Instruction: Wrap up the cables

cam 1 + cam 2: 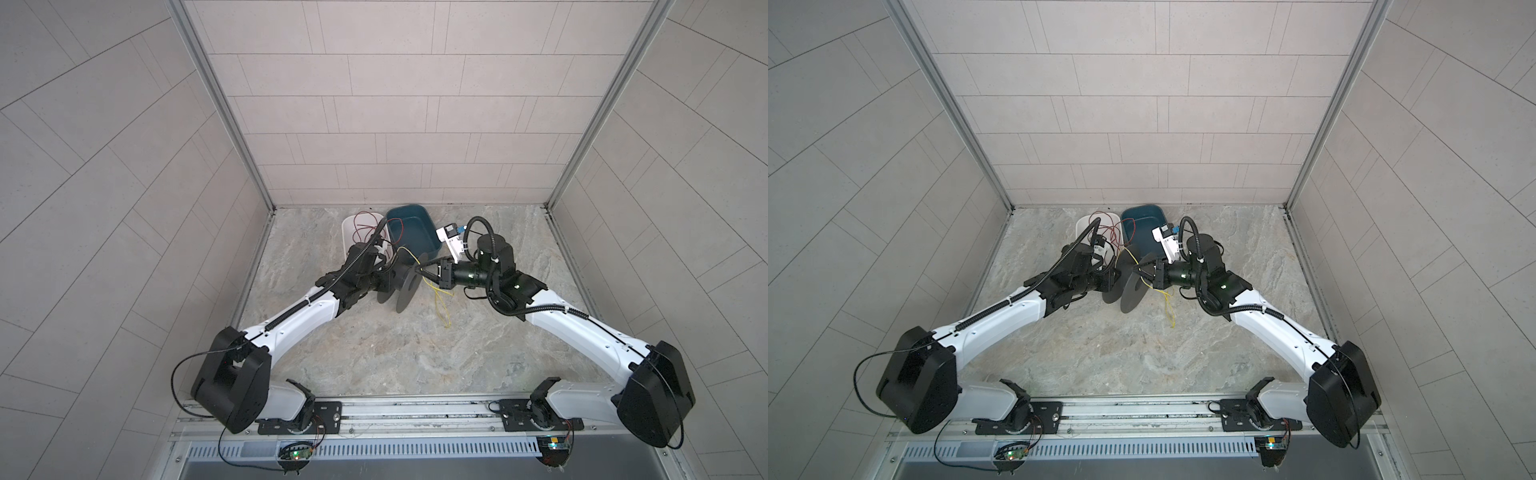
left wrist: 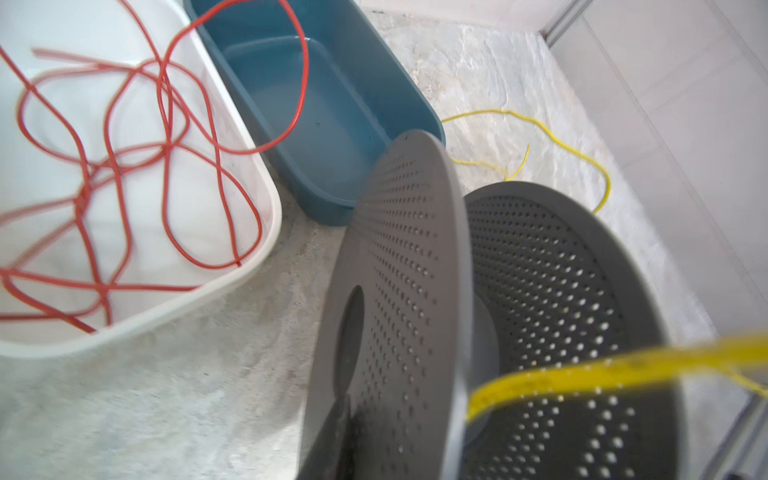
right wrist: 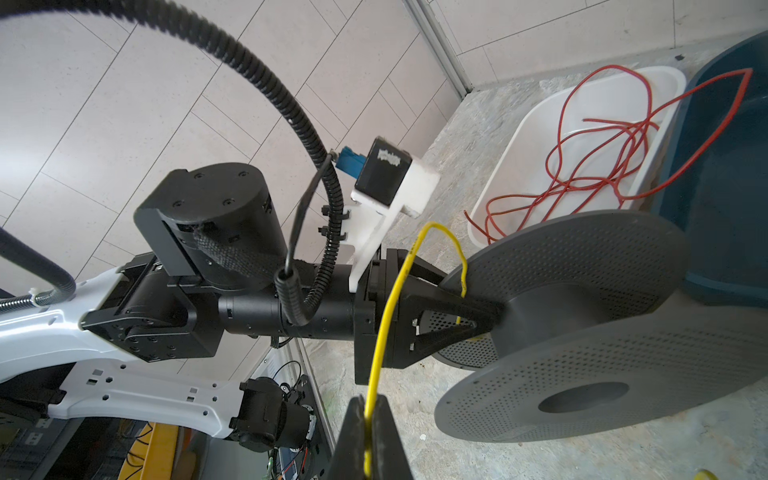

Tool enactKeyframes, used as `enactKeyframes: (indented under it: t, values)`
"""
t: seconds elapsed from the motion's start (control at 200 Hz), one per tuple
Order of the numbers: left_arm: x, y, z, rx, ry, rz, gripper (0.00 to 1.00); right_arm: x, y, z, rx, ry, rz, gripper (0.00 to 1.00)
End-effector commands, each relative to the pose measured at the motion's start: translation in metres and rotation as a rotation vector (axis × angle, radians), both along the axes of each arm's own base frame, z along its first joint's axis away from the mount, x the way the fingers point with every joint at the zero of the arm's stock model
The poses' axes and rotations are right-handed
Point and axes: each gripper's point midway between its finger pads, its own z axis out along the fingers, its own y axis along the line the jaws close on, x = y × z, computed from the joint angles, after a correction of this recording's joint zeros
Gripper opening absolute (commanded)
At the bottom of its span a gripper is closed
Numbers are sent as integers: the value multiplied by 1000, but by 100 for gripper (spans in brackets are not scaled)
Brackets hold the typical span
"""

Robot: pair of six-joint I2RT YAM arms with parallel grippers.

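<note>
**Thin hold, loose end, slack on the surface**

The blue tub [image 2: 328, 203] and white tub [image 2: 166, 316] stand just beside the spool [image 3: 623, 353]; a red wire [image 2: 306, 70] loops from the white one over into the blue, and a turning flange or a sweeping cable could well catch it. The spool is held on edge, the left fingers [image 3: 457, 305] straddling one flange by the hub and grasping it; that is a thin hold, so a hard sideways pull may twist the spool out. The right fingers [image 3: 351, 449] are clenched on the cable [image 2: 582, 371], which arches over the left fingers and drops toward the hub; the hub looks bare, so wrapping has hardly begun. The rest of the cable lies loose on the surface [image 2: 166, 395] near the spool; it could kink, or drag under a flange. Whether the short end is fixed at the hub I cannot tell; if not, the first pull probably frees it.
</note>
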Motion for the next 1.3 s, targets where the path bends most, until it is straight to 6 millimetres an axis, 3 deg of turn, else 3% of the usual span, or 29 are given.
enactKeyframes:
  t: [0.0,0.195,0.746,0.896,1.171,1.296]
  values:
    - [6,0,12,7,-26,10,13,2,-2,1,-12,-33,-14,0]
    - [8,4,19,17,-43,27,0,4,-3,-3,-31,-32,-21,0]
    - [0,18,47,107,-21,32,0,12,-9,-1,-114,-90,-47,3]
    - [-3,23,56,161,-4,9,0,9,-14,6,-168,-142,-34,22]
    - [-8,38,86,204,27,-15,0,1,-38,26,-321,-275,-64,78]
    - [-9,42,99,162,64,-23,0,0,-56,31,-373,-336,-127,90]
